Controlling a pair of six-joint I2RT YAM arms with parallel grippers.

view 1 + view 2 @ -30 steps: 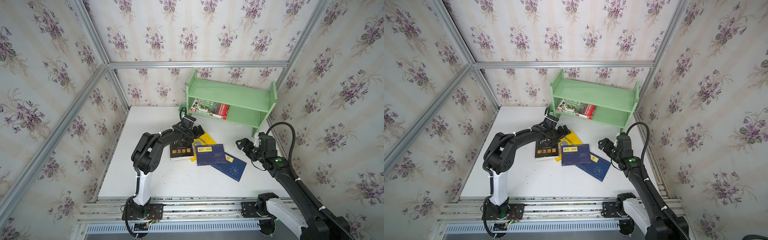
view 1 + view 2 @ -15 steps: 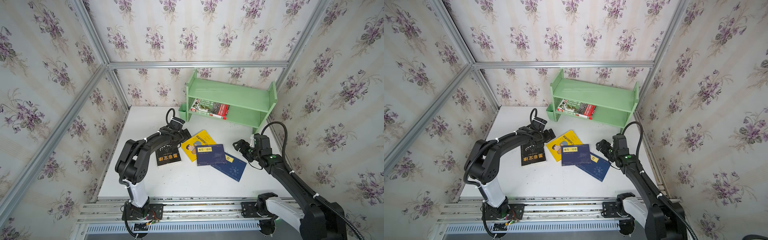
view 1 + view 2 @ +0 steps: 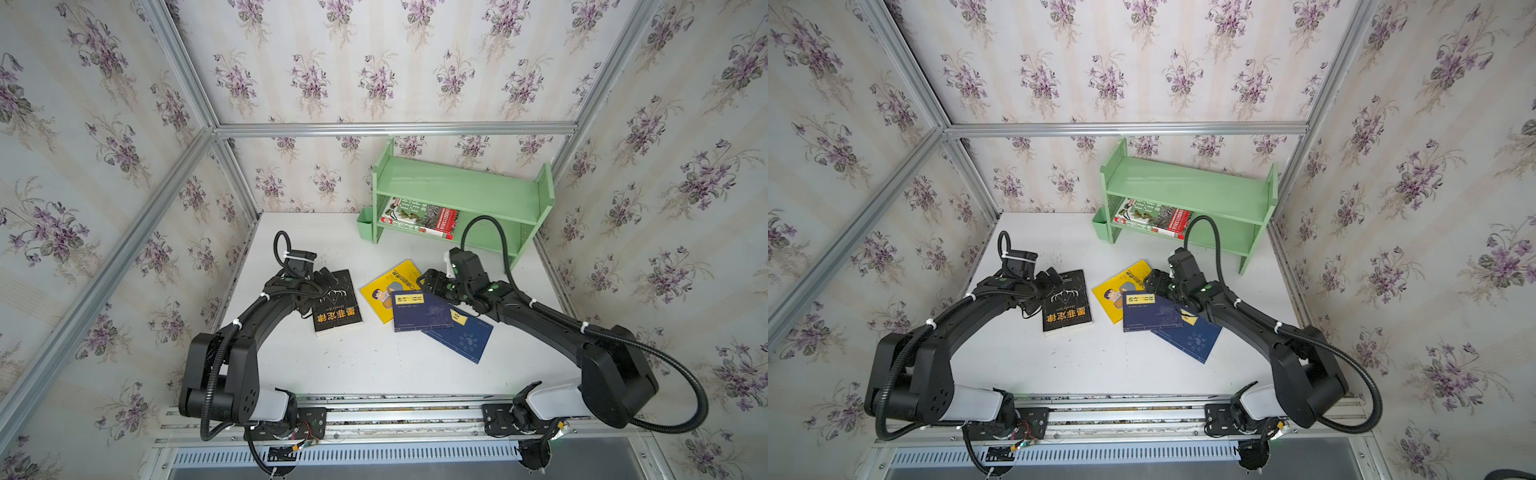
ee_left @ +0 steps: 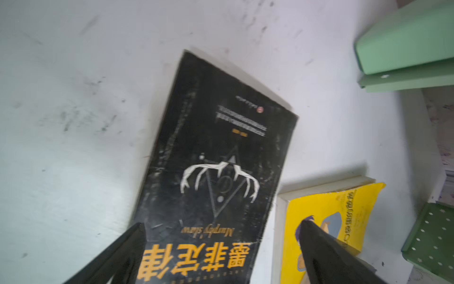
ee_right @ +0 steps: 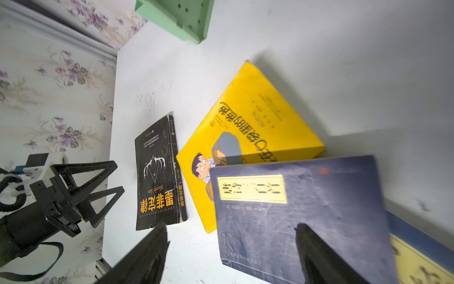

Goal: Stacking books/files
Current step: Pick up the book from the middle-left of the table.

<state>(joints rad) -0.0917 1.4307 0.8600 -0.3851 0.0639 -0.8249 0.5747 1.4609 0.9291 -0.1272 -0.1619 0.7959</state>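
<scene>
Black book [image 3: 336, 301]: flat on the table [image 3: 353, 365], just left of the yellow book [image 3: 395, 276], long axis running front to back. Left gripper [image 5: 119, 177]: jaws wide, empty, at the book's far left corner; nearer arm, but likely not the one to take it. Right gripper [image 5: 231, 228]: jaws wide, empty, over the top navy book [image 3: 422, 313].

You can count two navy paperbacks with yellow labels [image 3: 424, 318] [image 3: 467, 343], one black paperback with gold characters [image 3: 336, 307], one yellow cartoon paperback [image 3: 378, 291], one plant-photo paperback [image 3: 415, 214], five in all, one pale green two-tier shelf [image 3: 457, 187], two grippers, left gripper [image 3: 322, 294], right gripper [image 3: 432, 286]
</scene>
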